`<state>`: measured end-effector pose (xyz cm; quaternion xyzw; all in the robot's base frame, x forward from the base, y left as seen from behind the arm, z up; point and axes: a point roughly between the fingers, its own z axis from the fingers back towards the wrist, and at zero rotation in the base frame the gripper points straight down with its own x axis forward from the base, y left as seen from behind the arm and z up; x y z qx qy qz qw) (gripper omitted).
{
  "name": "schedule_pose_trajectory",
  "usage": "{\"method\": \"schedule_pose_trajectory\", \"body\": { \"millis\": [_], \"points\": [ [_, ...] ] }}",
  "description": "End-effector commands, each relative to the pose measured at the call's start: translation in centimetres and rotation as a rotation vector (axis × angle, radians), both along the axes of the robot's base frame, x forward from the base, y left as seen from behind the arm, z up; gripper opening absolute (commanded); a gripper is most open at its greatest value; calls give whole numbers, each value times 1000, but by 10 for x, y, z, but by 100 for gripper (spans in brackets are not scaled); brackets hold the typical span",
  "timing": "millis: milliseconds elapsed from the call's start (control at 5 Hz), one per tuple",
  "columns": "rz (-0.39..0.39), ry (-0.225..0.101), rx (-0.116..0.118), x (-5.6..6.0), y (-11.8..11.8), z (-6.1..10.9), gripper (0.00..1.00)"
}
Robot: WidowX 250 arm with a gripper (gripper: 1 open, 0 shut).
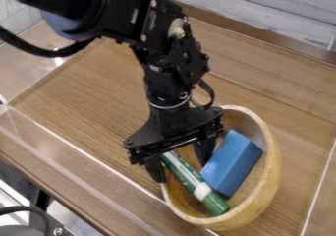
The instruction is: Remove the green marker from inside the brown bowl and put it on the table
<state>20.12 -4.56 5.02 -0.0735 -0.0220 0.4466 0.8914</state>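
I read the table [79, 102] as a flat wood-grain work surface walled by clear acrylic; it offers ample bare area left of the bowl for the later set-down. The arm [125, 24] reaches in from the upper left so the wrist stands vertical over the bowl [262, 186], which sits near the right front. I judge that posture suits a top-down pick from a walled container. The gripper [180, 148] points straight down with its fingers spread wide, holding nothing, straddling the upper end of the marker [188, 179]. The marker lies diagonally inside the bowl, cap end toward the front rim, just beside a blue block [230, 163]. I expect the block to limit clearance on that side.
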Motion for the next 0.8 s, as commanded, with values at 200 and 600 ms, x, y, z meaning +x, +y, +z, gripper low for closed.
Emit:
{"method": "schedule_pose_trajectory", "body": {
  "millis": [200, 600],
  "points": [
    [-8, -26, 3, 8, -4, 0, 0],
    [-17, -25, 14, 10, -6, -1, 0]
  ]
}}
